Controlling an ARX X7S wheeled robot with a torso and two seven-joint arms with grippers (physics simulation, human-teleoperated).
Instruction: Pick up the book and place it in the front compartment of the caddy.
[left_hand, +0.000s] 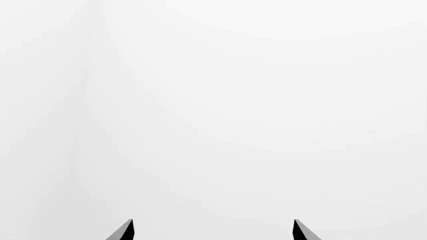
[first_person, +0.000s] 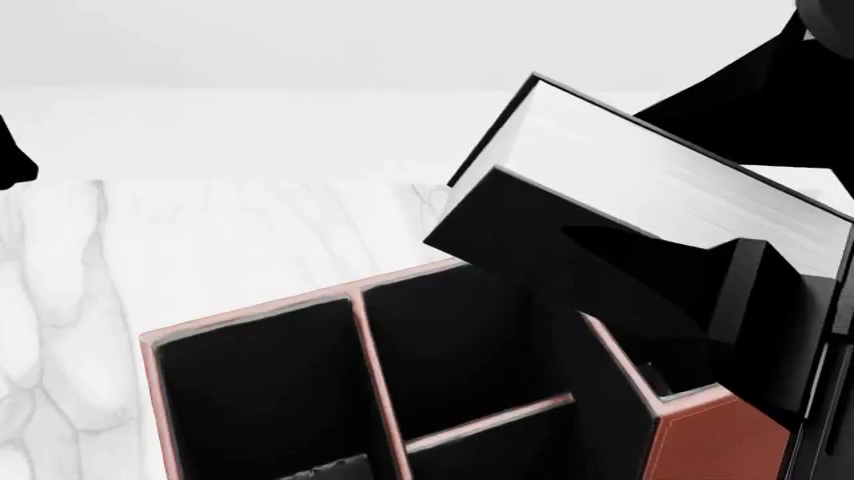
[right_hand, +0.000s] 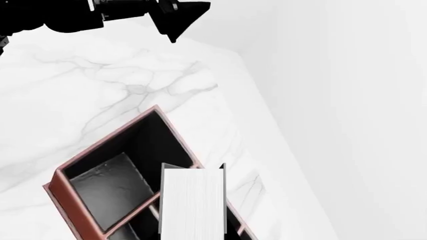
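Note:
My right gripper (first_person: 767, 265) is shut on the black-covered book (first_person: 654, 185). It holds the book tilted in the air, white page edges up, over the right part of the reddish-brown caddy (first_person: 707, 440). In the right wrist view the book's pages (right_hand: 192, 202) hang over the caddy's rim (right_hand: 107, 137). A low pink-rimmed divider (first_person: 487, 420) splits two black cells, a far one (first_person: 454, 340) and a near one (first_person: 527, 455); I cannot tell which is deeper. The book's lower corner is just above the far one. My left gripper (left_hand: 213, 227) is open and empty, off to the left.
The caddy stands on a white marble table (first_person: 200, 240). A wide undivided cell (first_person: 254, 400) lies at its left and a tall cell's wall at its right under the book. The left arm (right_hand: 100, 12) hovers over the table's left side. A white wall lies beyond.

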